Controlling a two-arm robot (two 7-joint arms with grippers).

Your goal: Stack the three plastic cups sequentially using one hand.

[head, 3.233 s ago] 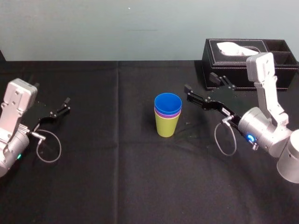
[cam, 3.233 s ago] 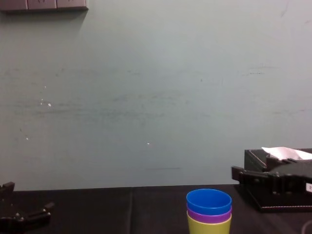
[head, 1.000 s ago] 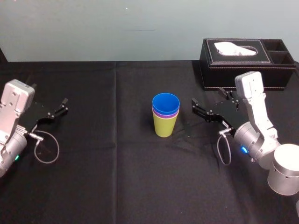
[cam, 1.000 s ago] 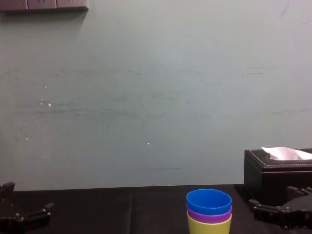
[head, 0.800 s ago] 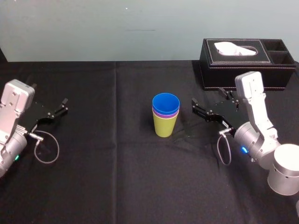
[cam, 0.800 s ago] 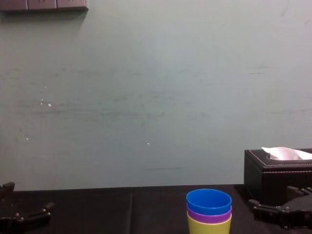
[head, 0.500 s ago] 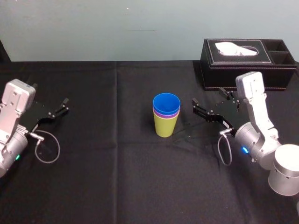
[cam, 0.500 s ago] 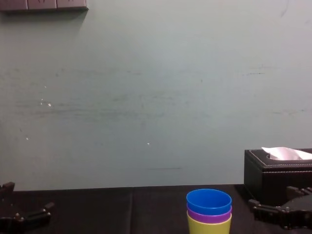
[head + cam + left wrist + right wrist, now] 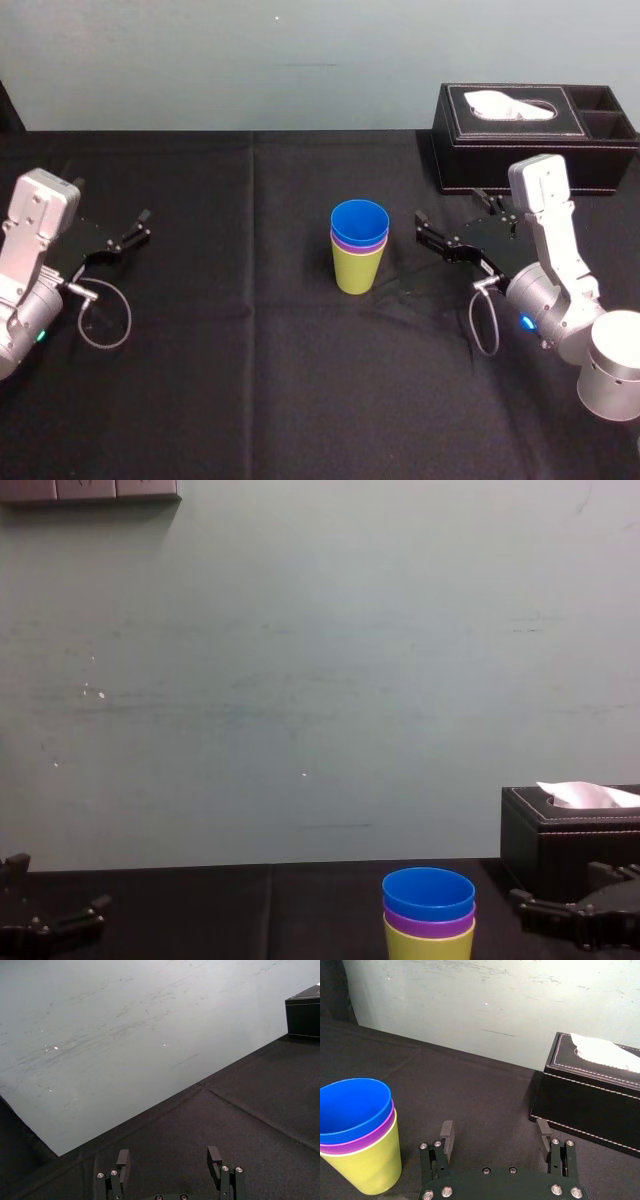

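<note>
Head view placed the two arms nearest, low at either edge of the frame. At lower right, the right gripper (image 9: 495, 1132) hung close over the black table (image 9: 250, 390), aimed toward the frame's centre. The right wrist view showed its fingers spread wide with nothing between them, near the cups but not touching them. At lower left, the left gripper (image 9: 168, 1156) sat parked well apart from the cups, its fingers likewise wide and empty.

Farther in, at the middle of the frame, stood the stack. The yellow-green cup (image 9: 355, 270) was upright on the table at the bottom. The purple cup (image 9: 345, 243) sat nested inside it, with only a band below its rim showing. The blue cup (image 9: 360, 218) sat nested in the purple one on top, mouth up. The stack looked straight and settled.

Beyond it, at upper right, a black tissue box (image 9: 520, 150) sat near the table's far edge, with the pale wall (image 9: 250, 60) behind.

Judging by this, the stacking looked finished: all three cups were in one stack and none lay loose. At most, the right arm had yet to go to rest.
</note>
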